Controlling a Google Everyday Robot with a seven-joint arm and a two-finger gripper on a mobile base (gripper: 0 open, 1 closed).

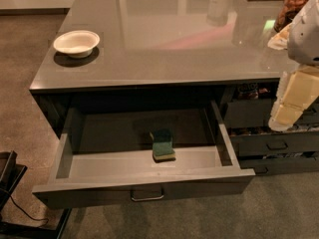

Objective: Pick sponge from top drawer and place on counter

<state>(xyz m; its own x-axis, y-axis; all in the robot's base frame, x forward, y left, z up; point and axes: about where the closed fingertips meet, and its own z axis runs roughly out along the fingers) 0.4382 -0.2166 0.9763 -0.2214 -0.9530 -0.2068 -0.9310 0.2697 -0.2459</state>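
The top drawer (pixel 144 183) is pulled open below the counter (pixel 169 39). The sponge (pixel 163 145), dark green over yellow foam, lies on the drawer floor near the middle, a little toward the front. My gripper (pixel 283 119) hangs at the right edge of the view, off the counter's front right corner and in front of the narrower drawers. It is well to the right of the sponge and above the level of the drawer floor. It holds nothing that I can see.
A white bowl (pixel 76 43) sits on the counter's left front corner. Jars and containers (pixel 294 4) stand at the counter's back right. Narrower grey drawers (pixel 274 143) are to the right of the open drawer. A dark stand (pixel 10 183) is on the floor at left.
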